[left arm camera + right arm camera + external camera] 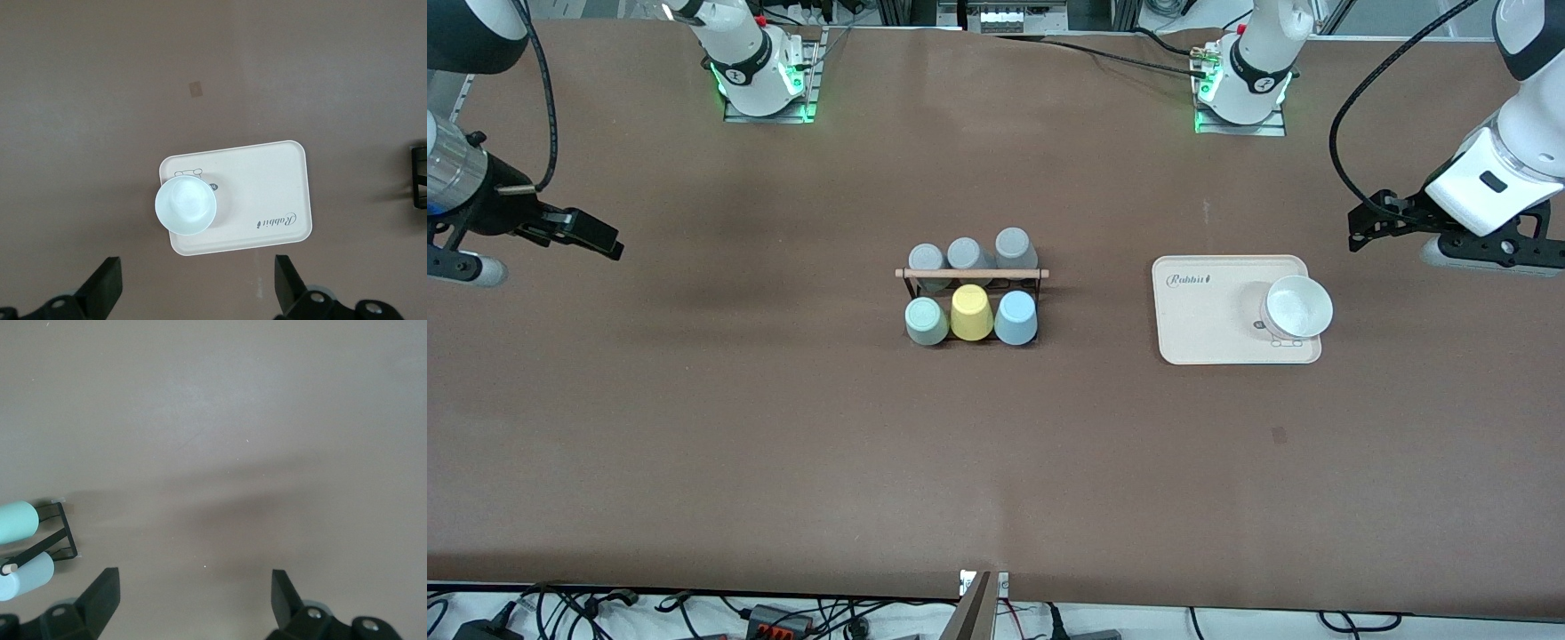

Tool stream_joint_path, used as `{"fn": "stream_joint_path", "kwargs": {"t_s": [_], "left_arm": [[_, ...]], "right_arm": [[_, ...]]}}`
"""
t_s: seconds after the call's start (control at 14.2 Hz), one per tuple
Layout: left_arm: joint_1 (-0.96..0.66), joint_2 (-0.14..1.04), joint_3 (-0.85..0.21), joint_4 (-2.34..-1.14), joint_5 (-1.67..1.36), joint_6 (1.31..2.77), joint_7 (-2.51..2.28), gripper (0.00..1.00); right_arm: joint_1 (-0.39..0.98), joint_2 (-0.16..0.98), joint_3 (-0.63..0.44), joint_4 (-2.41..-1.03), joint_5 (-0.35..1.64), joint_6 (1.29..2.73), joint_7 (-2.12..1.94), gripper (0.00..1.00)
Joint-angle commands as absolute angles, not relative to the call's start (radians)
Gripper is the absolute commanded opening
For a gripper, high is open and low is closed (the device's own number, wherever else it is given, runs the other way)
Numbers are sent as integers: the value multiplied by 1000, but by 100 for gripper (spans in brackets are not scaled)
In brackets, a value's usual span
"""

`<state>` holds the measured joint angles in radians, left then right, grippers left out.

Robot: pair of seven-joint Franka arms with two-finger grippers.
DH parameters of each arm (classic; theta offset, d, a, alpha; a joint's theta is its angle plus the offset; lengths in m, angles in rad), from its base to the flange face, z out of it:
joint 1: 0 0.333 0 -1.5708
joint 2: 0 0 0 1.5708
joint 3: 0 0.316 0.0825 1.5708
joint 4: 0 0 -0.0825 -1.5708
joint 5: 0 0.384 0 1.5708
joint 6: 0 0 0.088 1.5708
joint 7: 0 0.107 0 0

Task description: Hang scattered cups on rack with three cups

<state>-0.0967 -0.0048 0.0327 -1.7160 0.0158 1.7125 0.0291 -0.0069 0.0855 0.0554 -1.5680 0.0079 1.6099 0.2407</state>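
Bare table [783, 427] lay all round the rack [972, 276] (six cups filled it); the tray [1209, 329] stood well apart.

Brown matte surface [694, 427]. Black wire rack with wooden dowel [972, 275] at centre; cream rectangular plastic tray [1209, 320] toward left arm's end, well apart.

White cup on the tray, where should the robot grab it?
Probably by its rim, from straight above. The white cup stands mouth-up on the tray, wider at the top, so one finger of the open left gripper could go inside, one outside.
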Motion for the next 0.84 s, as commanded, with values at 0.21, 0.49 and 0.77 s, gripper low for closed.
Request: {"fn": "stream_joint_path", "kwargs": {"t_s": [0.21,0.49,0.77], "left_arm": [[-98,3,35,-1689,0,1690,55,100],[-98,3,35,-1687,2,1690,55,100],[-95,3,35,-1689,0,1690,54,100]], "right_arm": [[-29,84,69,-1572,11,1618,227,100],[-35,92,69,-1569,6,1628,226,100],[-35,92,71,-1569,-11,1623,227,100]]}}
